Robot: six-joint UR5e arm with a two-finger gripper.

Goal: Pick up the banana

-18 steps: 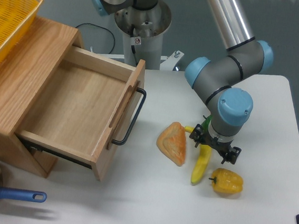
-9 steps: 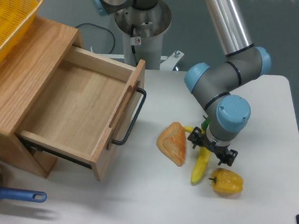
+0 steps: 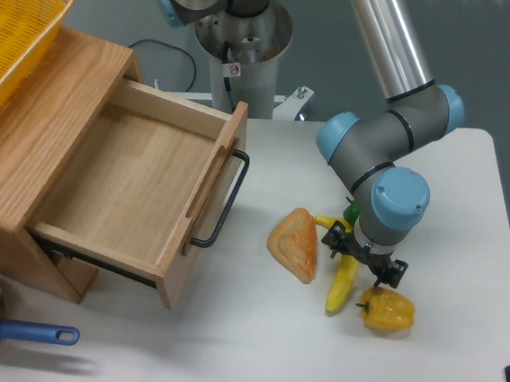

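Glossy, smooth plastic-looking banana (image 3: 342,286); matt, pale desk (image 3: 469,221); light, grained wood drawer (image 3: 138,189); the tool (image 3: 363,258) looks like black metal, though small.

The gripper (image 3: 363,258) sits low over the banana (image 3: 341,288), fingers on each side. A bread piece (image 3: 294,244) and a yellow pepper (image 3: 386,311) lie close by.

no readable text or labels anywhere

One banana (image 3: 341,288), one yellow pepper (image 3: 387,311), one bread piece (image 3: 294,244), one drawer (image 3: 138,189), one basket (image 3: 13,28).
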